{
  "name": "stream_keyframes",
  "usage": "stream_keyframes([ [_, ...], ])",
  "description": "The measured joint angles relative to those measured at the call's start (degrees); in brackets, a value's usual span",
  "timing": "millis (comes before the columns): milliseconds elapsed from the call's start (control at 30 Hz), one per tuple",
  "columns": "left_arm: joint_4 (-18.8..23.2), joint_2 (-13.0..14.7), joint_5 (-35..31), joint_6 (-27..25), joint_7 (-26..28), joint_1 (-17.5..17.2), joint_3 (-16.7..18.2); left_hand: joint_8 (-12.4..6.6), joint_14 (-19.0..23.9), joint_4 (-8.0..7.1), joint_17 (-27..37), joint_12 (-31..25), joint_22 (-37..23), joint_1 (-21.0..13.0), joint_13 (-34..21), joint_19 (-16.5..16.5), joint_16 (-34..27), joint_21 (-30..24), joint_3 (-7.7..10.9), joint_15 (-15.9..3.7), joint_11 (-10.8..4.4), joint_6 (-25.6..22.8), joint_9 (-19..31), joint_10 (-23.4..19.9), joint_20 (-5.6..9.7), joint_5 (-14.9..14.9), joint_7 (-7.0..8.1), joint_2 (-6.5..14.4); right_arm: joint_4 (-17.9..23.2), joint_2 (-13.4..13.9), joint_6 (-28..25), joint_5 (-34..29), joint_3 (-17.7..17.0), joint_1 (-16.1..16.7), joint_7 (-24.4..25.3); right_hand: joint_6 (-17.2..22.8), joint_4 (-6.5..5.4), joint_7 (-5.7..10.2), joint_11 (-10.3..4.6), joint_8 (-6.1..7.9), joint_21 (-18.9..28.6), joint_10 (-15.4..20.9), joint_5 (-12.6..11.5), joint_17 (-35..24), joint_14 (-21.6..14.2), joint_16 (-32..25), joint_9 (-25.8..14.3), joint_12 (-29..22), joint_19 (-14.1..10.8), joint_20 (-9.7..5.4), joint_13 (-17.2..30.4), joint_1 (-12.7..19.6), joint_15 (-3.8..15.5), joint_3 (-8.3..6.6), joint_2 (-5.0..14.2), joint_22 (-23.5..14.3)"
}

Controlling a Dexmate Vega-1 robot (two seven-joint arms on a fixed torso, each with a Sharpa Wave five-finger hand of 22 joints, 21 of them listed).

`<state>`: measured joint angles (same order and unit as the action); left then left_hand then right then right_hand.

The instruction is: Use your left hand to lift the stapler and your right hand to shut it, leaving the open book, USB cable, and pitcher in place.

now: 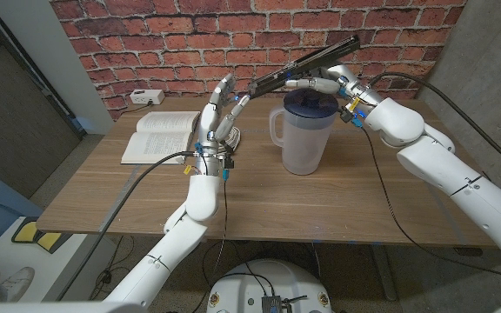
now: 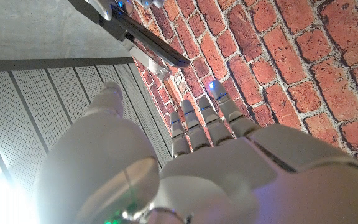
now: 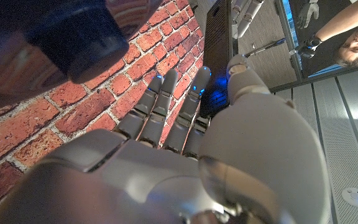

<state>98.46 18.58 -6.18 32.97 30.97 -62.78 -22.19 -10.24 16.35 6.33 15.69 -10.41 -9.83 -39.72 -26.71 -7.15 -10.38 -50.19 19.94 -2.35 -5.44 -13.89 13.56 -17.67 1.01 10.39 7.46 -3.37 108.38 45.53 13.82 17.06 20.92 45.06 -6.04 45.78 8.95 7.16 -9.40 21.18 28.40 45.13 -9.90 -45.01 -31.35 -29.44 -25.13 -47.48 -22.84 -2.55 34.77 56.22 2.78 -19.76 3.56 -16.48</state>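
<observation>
Both hands raised | stapler (image 1: 307, 64) held by right hand (image 1: 333, 85) | left hand (image 1: 223, 111) apart

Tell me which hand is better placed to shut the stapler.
Left. The right hand holds the raised stapler above the pitcher; the left hand is open near its lower end, not gripping it.

stapler (image 1: 307, 63): dark, glossy, metal-looking
pitcher (image 1: 303, 132): clear smooth plastic, dark lid
open book (image 1: 160, 135): matt paper pages
table (image 1: 259, 204): wood, grained, satin
left hand (image 1: 221, 113): smooth white plastic shell
right hand (image 1: 333, 85): same glossy white plastic
</observation>
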Motion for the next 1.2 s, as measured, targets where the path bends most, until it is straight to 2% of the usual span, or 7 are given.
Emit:
stream_keyframes([
  [167,0.09,-0.01,0.0,0.0,0.0,-0.01,0.16,-0.36,0.0,0.0,0.0,0.0,0.0,0.29,0.16,0.0,-0.26,0.0,0.0,0.0,0.0,0.0,0.0,0.0,0.0,0.0,0.0,0.29,0.0,0.0,-0.2,1.33,0.0,0.0,0.09,0.0,-0.01,0.0,0.23,-0.16,0.22,0.23,0.14,-0.26,0.0,0.0,-0.24,0.0,0.0,0.0,0.0,0.0,0.0,-0.01,0.0,0.0],
  [200,0.1,-0.01,0.61,-0.09,-0.05,-0.01,0.18,-0.36,0.0,0.0,-0.17,0.0,0.0,0.29,0.16,0.0,-0.26,0.0,0.0,0.0,0.0,0.0,0.0,0.0,0.0,0.0,0.0,0.29,-0.5,-1.17,-0.22,1.45,-0.46,1.3,0.09,0.0,-0.01,0.0,0.21,-0.16,0.22,0.21,0.16,-0.26,0.0,0.0,-0.28,0.0,0.0,0.0,0.0,0.02,0.0,-0.01,-0.02,0.0],
  [333,0.19,0.05,0.98,-0.16,-0.27,0.02,0.37,-0.36,0.0,0.0,-0.27,0.0,0.0,0.3,0.16,0.0,-0.26,0.12,0.0,0.0,0.0,-0.01,0.0,0.0,0.0,0.0,0.0,0.3,-0.72,-1.29,-0.39,2.52,-0.44,1.31,-0.36,0.0,-0.03,0.0,0.21,-0.37,0.22,0.21,0.18,-0.26,-0.29,0.0,-0.32,0.0,0.0,0.0,-0.11,0.51,0.28,-0.03,0.11,0.28],
  [433,0.33,0.22,1.51,-0.19,-0.55,0.15,0.66,-0.58,0.01,0.0,-0.28,0.0,0.0,0.98,0.16,0.0,-0.27,0.46,0.0,0.0,0.0,-0.01,0.0,0.0,0.0,0.0,0.0,0.38,-1.01,-1.41,-0.42,3.18,-0.26,1.26,-0.83,0.0,-0.03,0.0,0.22,-0.43,0.43,0.2,0.22,-0.52,-0.29,0.11,-0.35,-0.22,0.01,0.0,-0.11,1.99,0.28,-0.03,0.43,0.28],
  [900,0.93,0.04,3.37,-0.3,-1.13,0.25,1.97,-0.58,-0.62,-0.48,-0.53,-0.44,0.0,2.25,0.43,0.8,-0.68,1.33,-0.48,-0.01,0.3,-0.01,-0.26,0.3,-1.23,-0.02,0.0,0.6,-1.73,-1.73,-0.34,4.0,0.11,0.96,-0.81,0.0,-0.08,0.0,0.22,-0.81,1.09,0.19,0.14,-1.06,-0.39,0.44,-0.81,-0.22,0.01,0.0,-0.19,2.31,0.18,-0.07,0.53,0.27],
  [1133,1.05,-0.55,3.34,-0.3,-0.12,0.13,2.54,-0.8,-1.17,-0.48,-0.54,-0.44,0.0,2.25,0.69,1.41,-0.68,1.85,-0.48,0.11,-0.01,-0.01,-0.26,0.61,-1.14,-0.02,0.0,0.6,-1.64,-2.18,-0.53,3.54,0.15,0.96,0.82,0.0,-0.12,0.0,0.31,-0.87,1.09,0.09,0.14,-1.32,-0.41,0.84,-0.8,-0.45,0.01,0.0,-0.26,2.31,0.2,-0.12,0.54,0.54],
  [1200,1.1,-0.67,3.19,-0.3,0.15,0.07,2.61,-0.79,-1.83,-0.48,-0.79,-0.44,0.0,2.25,0.69,2.07,-0.68,2.35,-0.48,0.04,-0.22,-0.01,-0.26,1.08,-0.59,-0.02,0.0,0.6,-1.56,-2.3,-0.9,3.35,0.15,1.05,1.51,0.0,-0.12,0.0,0.31,-0.89,1.37,0.09,0.14,-1.32,-0.7,0.84,-0.8,-0.45,0.01,0.0,-0.26,2.31,0.48,-0.12,0.54,0.54],
])
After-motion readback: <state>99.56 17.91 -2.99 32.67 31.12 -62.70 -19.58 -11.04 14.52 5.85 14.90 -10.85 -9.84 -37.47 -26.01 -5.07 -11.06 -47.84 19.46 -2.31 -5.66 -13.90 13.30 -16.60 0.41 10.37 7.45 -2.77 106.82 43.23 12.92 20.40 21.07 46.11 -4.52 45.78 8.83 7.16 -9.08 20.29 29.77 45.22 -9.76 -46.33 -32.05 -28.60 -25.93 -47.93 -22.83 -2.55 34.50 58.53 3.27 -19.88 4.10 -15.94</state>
